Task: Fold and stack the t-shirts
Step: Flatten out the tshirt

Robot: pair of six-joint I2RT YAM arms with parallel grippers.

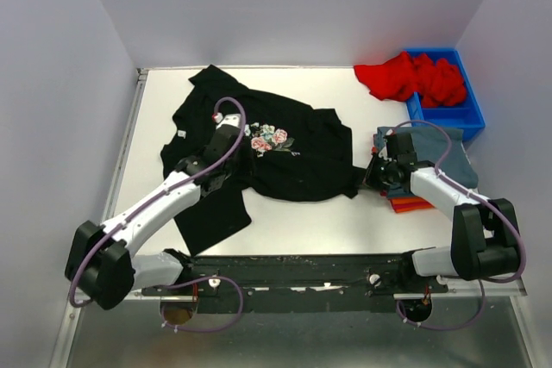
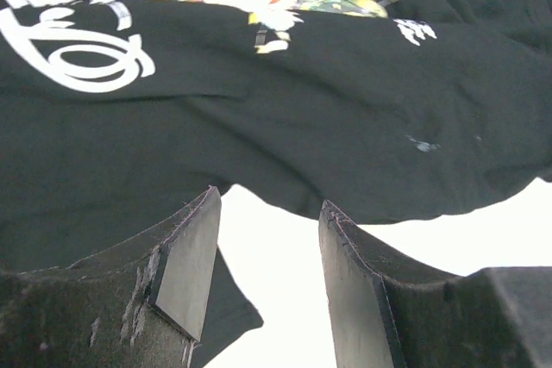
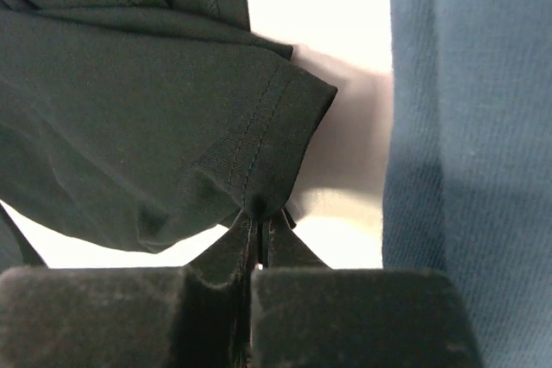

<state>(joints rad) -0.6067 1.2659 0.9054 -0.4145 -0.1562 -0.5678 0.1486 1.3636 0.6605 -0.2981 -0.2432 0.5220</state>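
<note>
— Where is the black cotton t-shirt (image 1: 293, 161) with the flower print on its chest?

— Spread out and rumpled over the middle of the white tabletop (image 1: 302, 226). Its collar points to the far left, and one flap reaches toward the near edge beside the left arm (image 1: 151, 204).

— And the left jaws?

— Spread apart, gripping nothing. In the left wrist view they hang over a lower edge of the black cloth, with bare tabletop showing between them.

— The right jaws?

— Pressed together on a stitched hem corner of the same shirt, at its right-hand end. The right wrist view shows the cloth bunching where they pinch it.

— What lies by the right arm (image 1: 444, 191)?

— A folded slate-blue cotton t-shirt (image 1: 453, 154) just beside the pinched corner. It lies on top of an orange cotton t-shirt (image 1: 412, 205), whose edge pokes out on the near side.

— Any more shirts?

— A bright red cotton t-shirt (image 1: 405, 75), crumpled at the far right. It lies partly inside the blue plastic bin (image 1: 466, 115) and spills over the bin's left wall onto the tabletop, well apart from both arms.
</note>
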